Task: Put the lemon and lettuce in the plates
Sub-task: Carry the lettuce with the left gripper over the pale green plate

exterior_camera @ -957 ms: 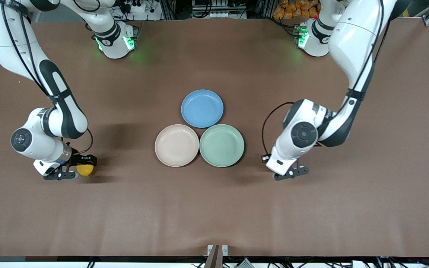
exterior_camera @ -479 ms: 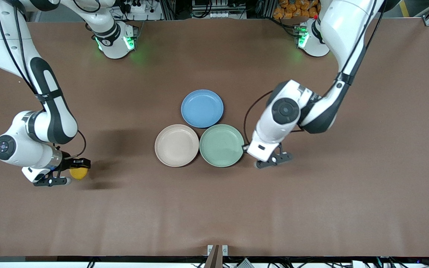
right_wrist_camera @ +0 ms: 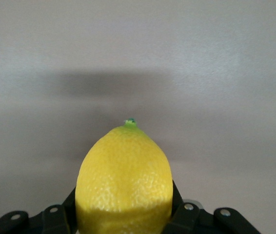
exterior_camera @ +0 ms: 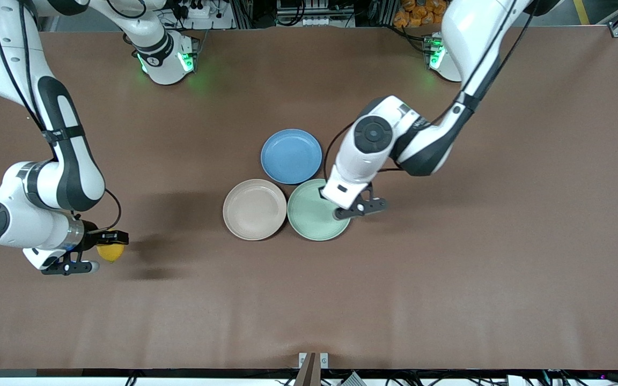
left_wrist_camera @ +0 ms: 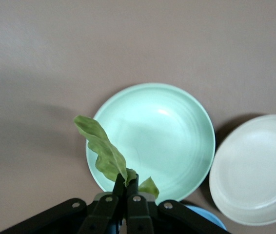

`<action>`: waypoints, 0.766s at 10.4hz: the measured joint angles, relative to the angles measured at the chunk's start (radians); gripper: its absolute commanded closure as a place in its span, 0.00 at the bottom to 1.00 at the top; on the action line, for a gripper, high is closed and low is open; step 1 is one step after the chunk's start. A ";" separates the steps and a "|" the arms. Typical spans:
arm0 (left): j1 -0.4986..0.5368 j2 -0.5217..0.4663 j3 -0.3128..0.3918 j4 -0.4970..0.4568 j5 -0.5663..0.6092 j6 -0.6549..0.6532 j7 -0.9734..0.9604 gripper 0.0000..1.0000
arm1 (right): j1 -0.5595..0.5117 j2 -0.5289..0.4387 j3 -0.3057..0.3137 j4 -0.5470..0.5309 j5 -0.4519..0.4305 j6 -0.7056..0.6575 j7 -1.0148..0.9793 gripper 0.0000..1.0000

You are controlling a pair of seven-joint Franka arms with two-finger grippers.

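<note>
Two grippers we see: the left gripper (left_wrist_camera: 126,195) pinches the lettuce (left_wrist_camera: 101,151) over the mint plate (exterior_camera: 314,214); the right gripper (right_wrist_camera: 123,219) clamps the lemon (right_wrist_camera: 123,180) above bare table (exterior_camera: 448,279).

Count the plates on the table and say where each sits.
3. The blue plate is nearest the robots' bases; the beige-pink plate and mint green plate lie side by side, nearer the front camera, mint toward the left arm's end.
</note>
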 measured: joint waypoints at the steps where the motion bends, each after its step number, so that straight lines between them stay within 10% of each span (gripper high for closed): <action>1: -0.021 0.008 0.000 -0.004 0.000 0.000 -0.003 1.00 | 0.013 0.000 0.002 0.011 0.000 -0.016 0.027 0.67; 3: -0.046 0.018 0.000 -0.004 0.000 0.020 -0.005 0.00 | 0.040 0.000 0.005 0.013 0.000 -0.021 0.063 0.67; 8: -0.058 0.030 0.013 -0.004 0.002 0.048 -0.005 0.00 | 0.157 -0.038 0.010 0.030 0.000 -0.135 0.184 0.68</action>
